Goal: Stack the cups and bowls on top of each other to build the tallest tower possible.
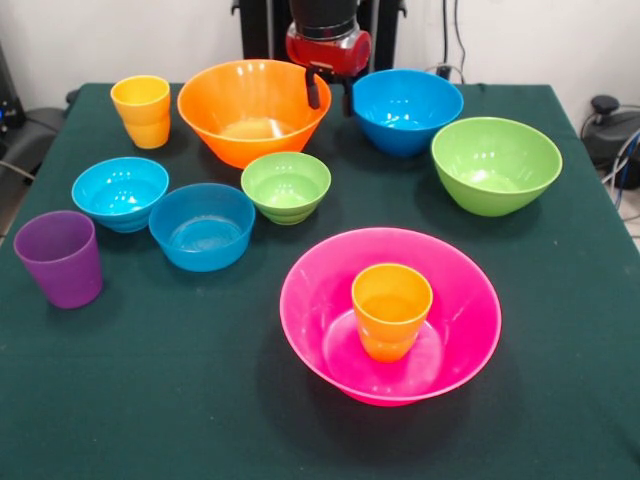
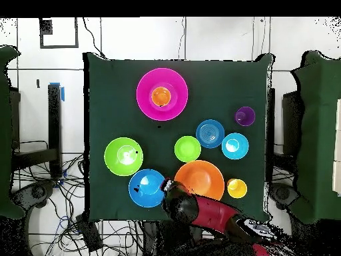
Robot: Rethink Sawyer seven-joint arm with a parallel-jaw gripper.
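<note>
I see the pincer (image 1: 328, 92) hanging over the rim of the large glossy orange plastic bowl (image 1: 254, 108), on the side toward the medium blue plastic bowl (image 1: 406, 108). Its two dark fingers (image 1: 313, 88) stand wide apart, holding nothing. The orange bowl's rim runs directly under it, between the fingers; the blue bowl sits off to one side.

Taking the large orange bowl as landmark:
- yellow plastic tumbler (image 1: 142, 110) just beside it, toward the table's corner
- small green plastic bowl (image 1: 286, 185) close in front of it
- small blue plastic bowl (image 1: 202, 225) and small cyan plastic bowl (image 1: 120, 191) further out, those two nearly touching
- purple plastic tumbler (image 1: 60, 257) beyond those, near the table edge
- medium green plastic bowl (image 1: 496, 163) past the medium blue one, apart from it
- large pink plastic bowl (image 1: 390, 312) well apart, across the table, with the orange plastic tumbler (image 1: 391, 308) upright inside it. That's all the tower there is.

Open room: the dark green table cloth (image 1: 150, 390) is bare around the pink bowl, along the edge nearest the front camera and both its corners.

Count: seven bowls, three tumblers.
</note>
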